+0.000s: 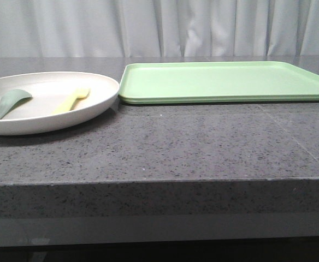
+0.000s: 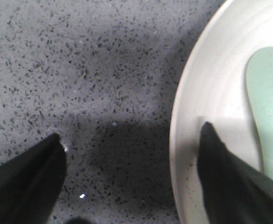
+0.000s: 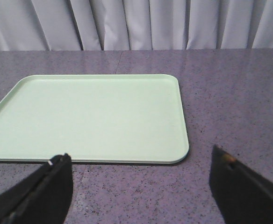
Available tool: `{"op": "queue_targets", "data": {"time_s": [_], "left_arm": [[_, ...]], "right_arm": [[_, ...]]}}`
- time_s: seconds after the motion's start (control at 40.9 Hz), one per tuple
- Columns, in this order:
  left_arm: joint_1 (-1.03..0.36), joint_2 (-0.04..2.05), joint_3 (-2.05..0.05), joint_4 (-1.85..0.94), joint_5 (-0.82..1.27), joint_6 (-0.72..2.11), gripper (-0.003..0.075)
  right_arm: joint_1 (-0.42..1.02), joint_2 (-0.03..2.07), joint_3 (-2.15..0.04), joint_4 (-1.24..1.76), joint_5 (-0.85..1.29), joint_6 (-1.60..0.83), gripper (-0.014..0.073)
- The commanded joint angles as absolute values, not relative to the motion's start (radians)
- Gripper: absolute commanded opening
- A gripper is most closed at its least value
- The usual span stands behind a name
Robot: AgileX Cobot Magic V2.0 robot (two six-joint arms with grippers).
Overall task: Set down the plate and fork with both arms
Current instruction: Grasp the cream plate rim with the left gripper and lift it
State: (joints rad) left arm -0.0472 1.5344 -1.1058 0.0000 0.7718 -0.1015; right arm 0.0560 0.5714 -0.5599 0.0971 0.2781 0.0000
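The cream plate [image 1: 99, 90] lies at the left of the table and holds the pale yellow fork [image 1: 72, 100] and a grey-green spoon [image 1: 7, 103]. No arm shows in the front view. In the left wrist view my left gripper [image 2: 132, 140] is open, low over the table, one finger above the plate's rim [image 2: 185, 116] and the other over bare stone; the spoon [image 2: 269, 107] lies just inside. The fork is out of that view. My right gripper [image 3: 139, 161] is open and empty above the table, short of the tray's near edge.
A flat light green tray [image 1: 225, 81] lies at the back centre and right, touching or nearly touching the plate; it also shows in the right wrist view [image 3: 89, 116]. The grey speckled table [image 1: 192, 147] ends at a front edge. White curtains hang behind.
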Motion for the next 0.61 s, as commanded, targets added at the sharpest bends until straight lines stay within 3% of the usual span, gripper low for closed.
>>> {"op": "queue_targets", "data": {"time_s": [0.0,0.171,0.367,0.489,0.587], "left_arm": [[-0.054,1.503,-1.139,-0.012,0.743,-0.102,0.0358],[-0.054,1.514,-1.139,-0.047,0.743,-0.102,0.0179],[-0.054,1.532,-1.139,-0.056,0.744,-0.102,0.0095],[-0.054,1.530,-1.140,-0.056,0.744,-0.102,-0.0018],[-0.051,1.525,-1.140,-0.057,0.752,-0.102,-0.0018]], "right_arm": [[0.055,0.580,-0.595,0.100,0.196,-0.006,0.0617],[0.055,0.580,-0.595,0.100,0.196,-0.006,0.0617],[0.055,0.580,-0.595,0.100,0.200,-0.006,0.0617],[0.055,0.580,-0.595,0.100,0.200,-0.006,0.0617],[0.055,0.580,-0.595,0.100,0.200,-0.006,0.0617]]}}
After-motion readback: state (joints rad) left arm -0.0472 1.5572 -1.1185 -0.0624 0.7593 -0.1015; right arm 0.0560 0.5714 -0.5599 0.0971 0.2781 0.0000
